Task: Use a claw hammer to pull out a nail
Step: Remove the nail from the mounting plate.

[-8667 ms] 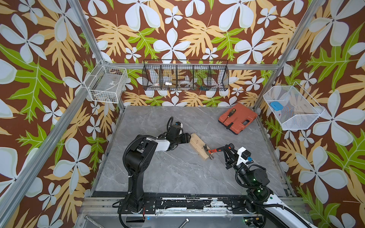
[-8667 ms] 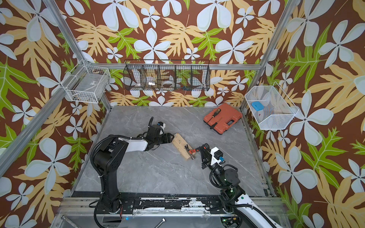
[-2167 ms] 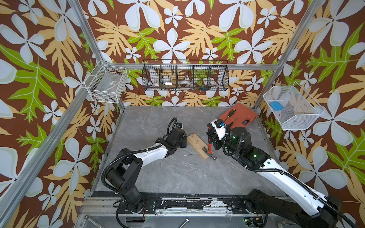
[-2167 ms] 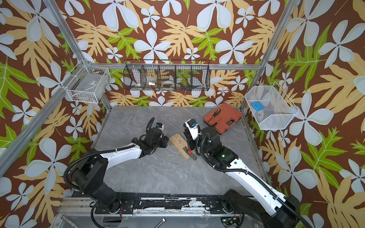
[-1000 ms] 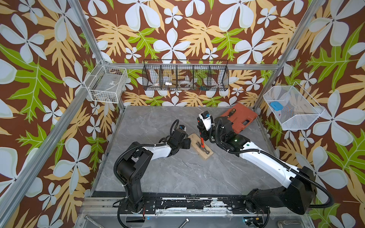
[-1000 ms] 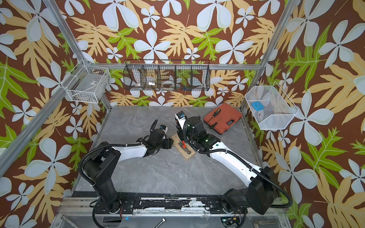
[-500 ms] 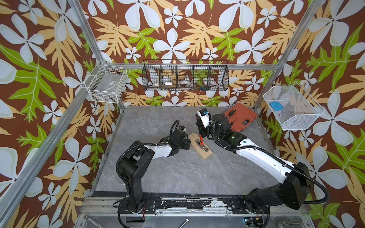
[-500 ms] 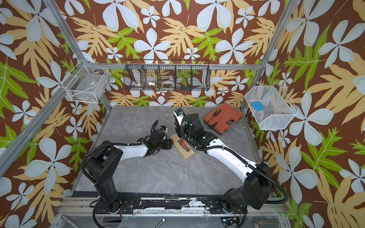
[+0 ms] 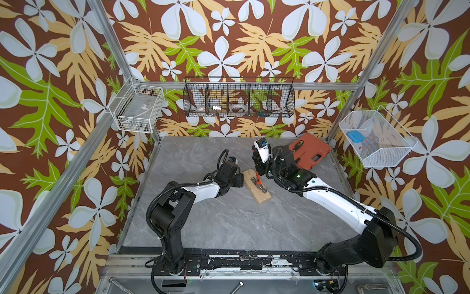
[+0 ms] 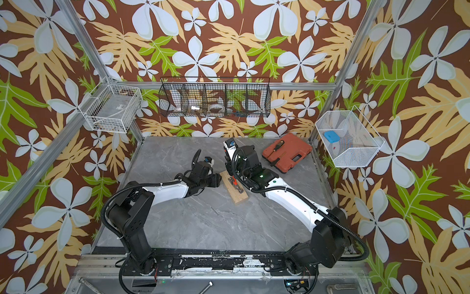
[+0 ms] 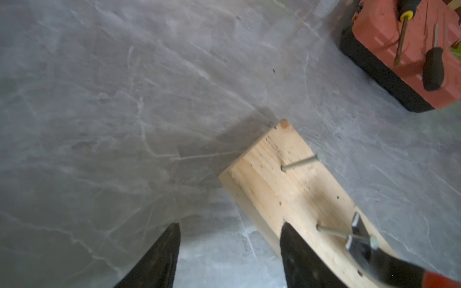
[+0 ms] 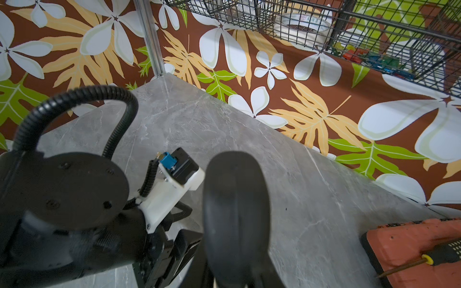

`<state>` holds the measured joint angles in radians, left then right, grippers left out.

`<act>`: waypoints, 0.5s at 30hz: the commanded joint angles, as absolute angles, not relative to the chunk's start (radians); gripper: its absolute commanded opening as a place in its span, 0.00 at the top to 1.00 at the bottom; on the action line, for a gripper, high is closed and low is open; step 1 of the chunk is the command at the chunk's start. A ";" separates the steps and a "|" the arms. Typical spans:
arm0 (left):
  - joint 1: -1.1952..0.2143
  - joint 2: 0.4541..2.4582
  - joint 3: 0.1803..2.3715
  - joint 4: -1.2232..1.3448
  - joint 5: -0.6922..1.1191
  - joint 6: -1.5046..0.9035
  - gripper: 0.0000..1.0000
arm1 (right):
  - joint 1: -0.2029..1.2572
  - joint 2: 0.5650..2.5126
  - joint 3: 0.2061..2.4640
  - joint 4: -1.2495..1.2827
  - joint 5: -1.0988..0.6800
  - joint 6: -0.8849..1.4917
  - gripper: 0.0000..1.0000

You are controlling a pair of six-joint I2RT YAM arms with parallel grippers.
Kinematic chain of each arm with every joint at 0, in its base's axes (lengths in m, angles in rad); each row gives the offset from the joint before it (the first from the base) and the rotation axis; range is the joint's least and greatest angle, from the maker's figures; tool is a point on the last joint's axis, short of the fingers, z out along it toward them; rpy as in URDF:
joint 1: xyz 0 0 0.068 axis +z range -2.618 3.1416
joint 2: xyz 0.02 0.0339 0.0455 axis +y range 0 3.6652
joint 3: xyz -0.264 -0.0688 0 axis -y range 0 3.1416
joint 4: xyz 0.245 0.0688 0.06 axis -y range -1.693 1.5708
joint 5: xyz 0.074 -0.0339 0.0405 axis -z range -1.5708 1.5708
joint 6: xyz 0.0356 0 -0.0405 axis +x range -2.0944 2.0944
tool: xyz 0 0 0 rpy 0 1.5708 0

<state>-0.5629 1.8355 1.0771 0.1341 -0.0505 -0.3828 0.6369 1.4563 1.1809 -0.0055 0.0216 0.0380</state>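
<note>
Centre of frame, grey desk point(image 9: 216, 224): wood block point(image 9: 257, 193) lies aslant. Left claw point(image 11: 229, 225) released, fingers apart, one tip at the block's edge. Right claw point(image 9: 260, 168) clenched on hammer point(image 11: 381, 265) handle; hammer's fork hooked round a nail point(image 11: 341, 234) in the block. Second nail point(image 11: 299, 163) stands further along. Red case point(image 9: 314, 152) behind, upper right of desk

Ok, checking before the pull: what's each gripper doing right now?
Left gripper: open, holding nothing; one finger at the wood block's edge.
Right gripper: shut on the claw hammer's handle.
</note>
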 commanded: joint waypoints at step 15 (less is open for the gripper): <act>-0.506 1.947 1.244 0.019 0.118 -0.192 0.34 | 0.640 1.448 1.158 0.070 0.086 0.190 1.00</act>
